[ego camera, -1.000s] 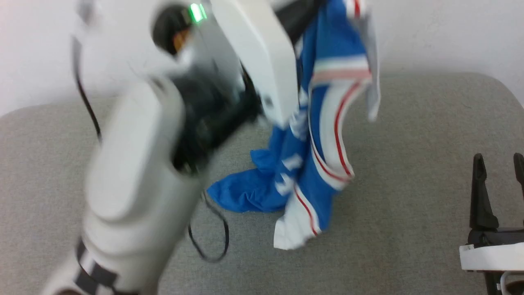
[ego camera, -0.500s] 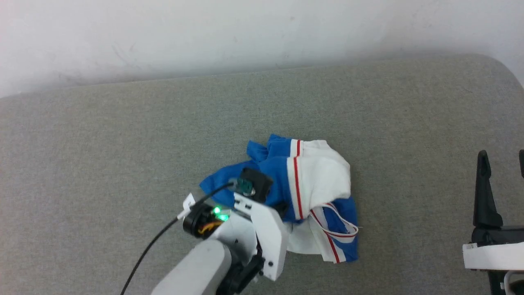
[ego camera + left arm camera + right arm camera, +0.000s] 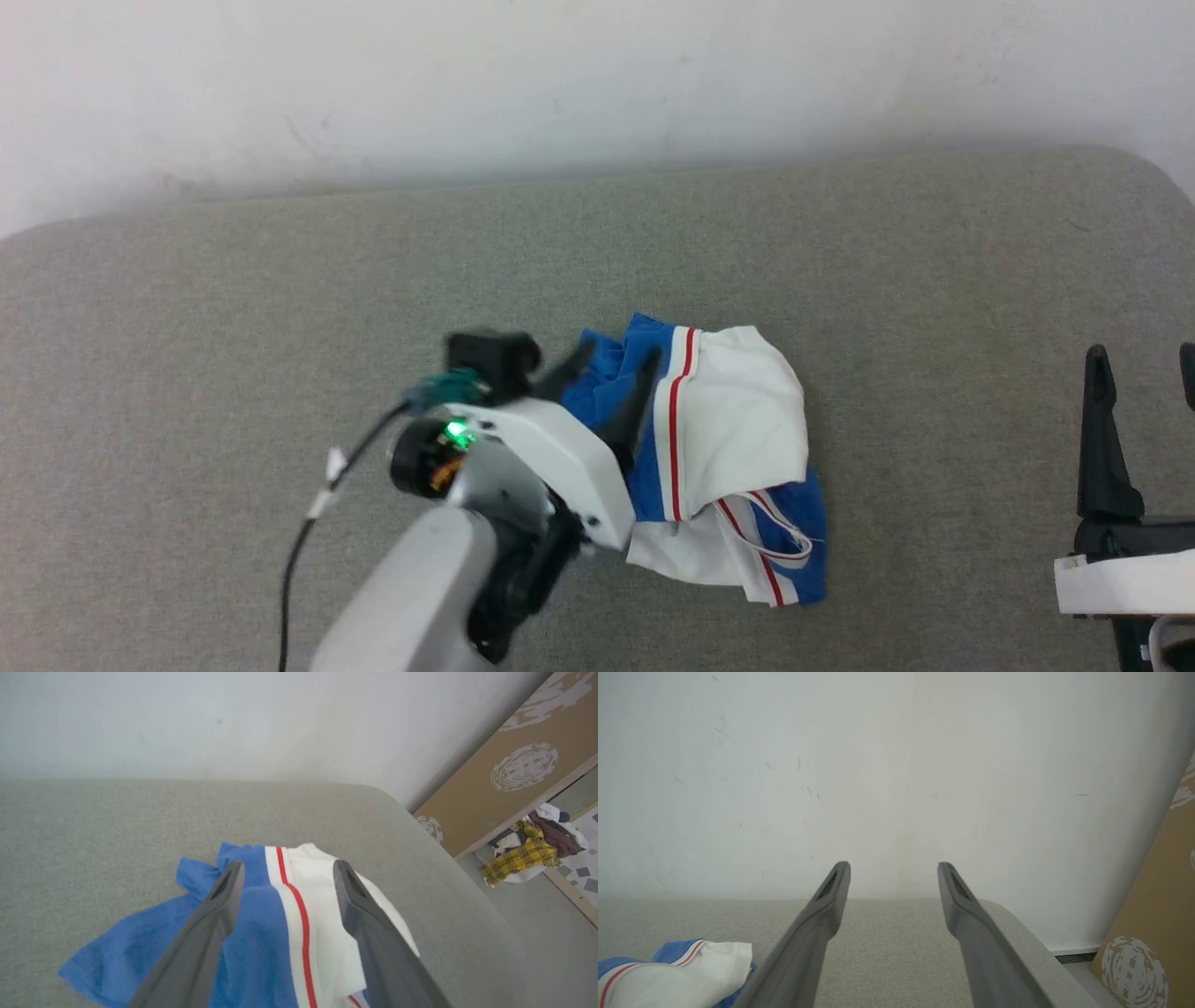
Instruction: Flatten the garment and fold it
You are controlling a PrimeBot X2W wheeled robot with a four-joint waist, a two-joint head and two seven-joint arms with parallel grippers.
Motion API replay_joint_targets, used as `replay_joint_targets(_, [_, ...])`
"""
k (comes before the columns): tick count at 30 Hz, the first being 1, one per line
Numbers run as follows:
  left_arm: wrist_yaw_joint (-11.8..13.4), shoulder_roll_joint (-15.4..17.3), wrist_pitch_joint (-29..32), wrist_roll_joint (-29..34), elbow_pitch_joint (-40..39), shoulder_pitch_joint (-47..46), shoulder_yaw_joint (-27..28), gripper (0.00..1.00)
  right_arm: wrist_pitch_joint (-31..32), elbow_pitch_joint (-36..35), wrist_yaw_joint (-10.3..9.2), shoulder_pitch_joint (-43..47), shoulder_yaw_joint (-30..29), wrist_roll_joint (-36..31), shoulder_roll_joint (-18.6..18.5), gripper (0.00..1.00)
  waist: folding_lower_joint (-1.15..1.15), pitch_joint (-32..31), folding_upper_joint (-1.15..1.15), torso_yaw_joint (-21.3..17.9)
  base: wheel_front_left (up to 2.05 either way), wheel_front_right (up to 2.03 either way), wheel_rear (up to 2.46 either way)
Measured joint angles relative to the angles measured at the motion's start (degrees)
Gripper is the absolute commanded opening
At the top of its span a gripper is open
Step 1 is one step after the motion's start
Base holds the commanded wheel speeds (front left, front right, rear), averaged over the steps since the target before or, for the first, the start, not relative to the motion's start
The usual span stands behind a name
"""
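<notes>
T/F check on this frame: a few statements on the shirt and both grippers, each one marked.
1. The garment lies bunched on the grey cushion. True.
2. The left gripper is shut on the garment. False: its jaws stand open over the blue cloth and pinch nothing.
3. The right gripper is open, off to the side and apart from the garment. True.
4. The garment is spread flat with the chest facing up. False: it is crumpled in a heap, with a white sleeve edged in red on top.
</notes>
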Motion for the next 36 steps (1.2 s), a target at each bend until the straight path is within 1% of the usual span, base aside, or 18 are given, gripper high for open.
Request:
replay_joint_targets(3, [1.34,0.83,-4.27,-0.83,-6.45,0.47,3.89,1.00,0.12,-0.25,0.00,0.61,-0.01,0.02,0.00,1.00,-0.01,-0.83,0.00,0.03,0.00,0.00,0.00])
replay_joint_targets(5, [2.08,2.59,-7.79,-0.37,-10.73,1.80,6.50,1.00,0.12,-0.34,0.00,1.29,-0.04,0.04,0.00,1.00,0.00,-1.29,0.00,-0.01,0.00,0.00,0.00])
replay_joint_targets(7, [3.64,4.88,-11.23,0.82,-14.23,4.63,9.47,1.00,0.12,-0.34,0.00,1.77,-0.02,0.12,0.00,1.00,0.00,-1.66,0.00,-0.13,0.00,0.00,0.00])
replay_joint_targets(9, [5.03,7.09,-13.72,1.42,-17.04,9.05,12.13,1.00,0.12,-0.26,0.00,2.41,0.03,0.19,0.01,1.00,0.00,-2.03,0.00,-0.39,0.00,0.00,0.00])
replay_joint_targets(11, [5.56,8.67,-16.67,1.87,-19.71,14.16,14.11,1.00,0.11,-0.19,0.00,2.90,-0.04,0.31,0.00,1.00,-0.01,-2.36,0.00,-0.70,0.00,0.00,0.00])
replay_joint_targets(12, [5.95,9.06,-18.44,1.86,-20.90,16.78,15.10,1.00,0.09,0.01,0.00,3.23,-0.12,0.45,0.00,1.00,-0.01,-2.56,0.00,-0.83,0.00,0.00,0.00])
replay_joint_targets(15, [6.03,10.39,-24.10,2.74,-23.47,24.15,17.30,1.00,0.09,0.10,0.00,4.27,-0.05,0.81,-0.01,1.00,-0.01,-3.01,0.00,-1.17,0.00,0.00,0.00])
replay_joint_targets(17, [6.26,10.22,-26.41,3.04,-24.47,28.56,18.52,1.00,0.09,0.33,0.00,4.82,0.13,0.87,0.00,1.00,-0.01,-3.17,0.00,-1.33,0.00,0.00,0.00])
replay_joint_targets(22, [6.53,11.52,-28.05,10.05,-23.53,35.46,18.53,1.00,0.05,1.05,0.00,5.97,0.97,0.96,-0.01,1.00,-0.01,-3.41,0.00,-1.13,0.00,0.00,0.00])
replay_joint_targets(25, [6.50,11.14,-28.27,12.20,-22.12,36.86,17.68,1.00,0.04,1.38,0.00,6.71,1.45,1.26,0.00,1.00,-0.01,-3.65,0.00,-0.62,0.00,0.00,0.00])
replay_joint_targets(32, [5.78,9.69,-28.28,13.81,-22.13,35.88,17.88,1.00,0.82,0.83,0.00,6.51,2.10,2.24,-0.01,1.00,-0.01,-3.42,0.00,0.71,0.00,0.00,0.00])
replay_joint_targets(36, [5.26,8.99,-28.33,14.01,-22.21,34.82,18.09,1.00,4.47,-0.73,-0.01,3.39,4.93,2.97,-0.05,1.00,0.00,-2.27,0.00,1.16,0.00,0.00,0.00])
